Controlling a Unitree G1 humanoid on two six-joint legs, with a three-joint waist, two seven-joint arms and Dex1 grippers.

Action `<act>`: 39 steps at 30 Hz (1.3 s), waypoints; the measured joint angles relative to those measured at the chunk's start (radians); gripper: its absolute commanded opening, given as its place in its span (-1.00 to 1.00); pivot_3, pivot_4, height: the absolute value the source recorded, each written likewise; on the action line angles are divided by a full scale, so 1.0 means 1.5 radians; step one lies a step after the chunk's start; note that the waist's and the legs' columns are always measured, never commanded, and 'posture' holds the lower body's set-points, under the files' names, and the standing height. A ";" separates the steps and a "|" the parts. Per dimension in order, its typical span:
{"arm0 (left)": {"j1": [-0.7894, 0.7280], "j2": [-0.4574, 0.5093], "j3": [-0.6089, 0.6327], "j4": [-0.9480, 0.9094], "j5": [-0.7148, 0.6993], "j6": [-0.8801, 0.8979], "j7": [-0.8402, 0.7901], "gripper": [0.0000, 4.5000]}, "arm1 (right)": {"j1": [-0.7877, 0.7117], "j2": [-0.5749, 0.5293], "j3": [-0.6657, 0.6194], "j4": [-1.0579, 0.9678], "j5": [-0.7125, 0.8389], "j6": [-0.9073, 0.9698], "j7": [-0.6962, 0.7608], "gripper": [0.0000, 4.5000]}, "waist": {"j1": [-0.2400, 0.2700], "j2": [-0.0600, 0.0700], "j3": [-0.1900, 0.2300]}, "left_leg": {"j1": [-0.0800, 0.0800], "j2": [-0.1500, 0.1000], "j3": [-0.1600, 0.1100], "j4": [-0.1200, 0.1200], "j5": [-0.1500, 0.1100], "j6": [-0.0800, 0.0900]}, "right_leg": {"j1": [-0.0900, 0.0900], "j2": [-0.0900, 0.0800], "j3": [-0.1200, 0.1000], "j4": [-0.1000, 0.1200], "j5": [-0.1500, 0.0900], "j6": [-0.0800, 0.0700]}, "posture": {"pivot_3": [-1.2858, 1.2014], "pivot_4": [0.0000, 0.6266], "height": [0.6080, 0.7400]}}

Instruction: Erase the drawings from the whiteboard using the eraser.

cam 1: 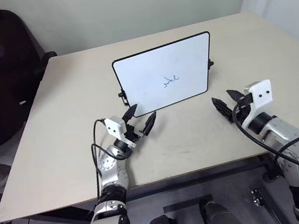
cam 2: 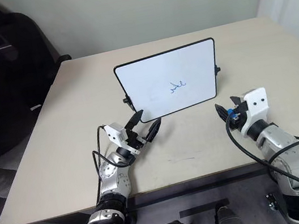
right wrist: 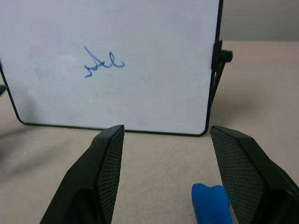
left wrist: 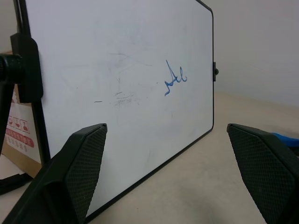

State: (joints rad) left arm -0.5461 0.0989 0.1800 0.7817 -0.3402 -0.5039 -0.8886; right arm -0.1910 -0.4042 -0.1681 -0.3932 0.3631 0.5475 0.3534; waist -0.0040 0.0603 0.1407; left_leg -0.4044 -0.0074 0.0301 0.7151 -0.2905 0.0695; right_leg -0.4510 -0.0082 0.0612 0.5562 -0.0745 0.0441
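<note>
I had both end effectors released – right end effector [right wrist: 163, 177] straddled eraser [right wrist: 211, 203] on desk [cam 1: 200, 138]; should clench squarely w/ care before wiping drawings [cam 1: 170, 79] off whiteboard [cam 1: 144, 78].

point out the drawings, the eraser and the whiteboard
drawings [right wrist: 103, 63], right wrist view, middle of the blue scribble
eraser [right wrist: 211, 203], right wrist view, its blue body
whiteboard [cam 1: 144, 78], left eye view, bare white surface

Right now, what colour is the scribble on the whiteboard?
Blue drawings, clearest in the right wrist view.
</note>
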 measured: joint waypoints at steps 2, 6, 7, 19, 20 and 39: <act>0.000 0.000 0.000 0.001 0.000 0.000 -0.002 1.00 | -0.020 -0.008 0.011 0.016 -0.011 0.020 -0.004 0.38 | -0.001 0.000 0.000 | 0.000 0.000 0.000 0.000 0.000 0.000 | 0.000 0.000 0.000 0.000 0.000 0.000 | 0.03 -0.52 0.79; -0.002 -0.002 0.000 0.003 0.001 -0.001 0.001 1.00 | -0.042 -0.029 0.030 0.044 -0.036 0.061 -0.012 0.38 | 0.002 0.000 0.000 | 0.000 0.000 0.000 0.000 0.000 0.001 | 0.000 0.000 0.000 0.000 0.000 0.000 | 0.03 -0.52 0.79; -0.005 -0.002 0.000 0.007 0.001 -0.001 0.001 1.00 | -0.045 -0.039 0.036 0.049 -0.037 0.072 -0.011 0.38 | 0.003 0.000 0.000 | 0.000 0.000 0.000 0.000 0.000 0.001 | 0.000 0.000 0.000 0.000 0.000 0.000 | 0.03 -0.52 0.79; -0.019 0.000 0.001 0.031 0.002 -0.009 0.001 1.00 | -0.081 -0.085 0.033 0.108 -0.026 0.237 -0.009 0.38 | 0.004 0.000 0.000 | 0.000 0.000 0.000 0.000 0.000 0.001 | 0.001 0.000 0.000 0.000 0.000 0.000 | 0.03 -0.52 0.79; -0.019 0.000 0.001 0.031 0.002 -0.009 0.001 1.00 | -0.085 -0.085 0.028 0.109 -0.022 0.246 -0.008 0.38 | 0.004 0.000 0.000 | 0.000 0.000 0.000 0.000 0.000 0.001 | 0.001 0.000 0.000 0.000 0.000 0.000 | 0.03 -0.52 0.79; 0.008 0.001 0.001 -0.017 0.001 -0.009 0.010 1.00 | -0.118 -0.123 0.015 0.142 -0.003 0.311 0.032 0.30 | 0.003 0.001 0.000 | 0.000 0.000 0.000 0.000 0.000 0.002 | 0.000 0.001 0.000 0.000 -0.001 0.000 | 0.03 -0.52 0.79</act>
State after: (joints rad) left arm -0.5335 0.0999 0.1817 0.7563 -0.3392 -0.5171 -0.8742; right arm -0.3678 -0.5894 -0.1448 -0.1805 0.3587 1.0133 0.4015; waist 0.0002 0.0620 0.1410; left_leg -0.4043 -0.0072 0.0300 0.7145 -0.2903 0.0724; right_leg -0.4513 -0.0072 0.0614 0.5562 -0.0767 0.0443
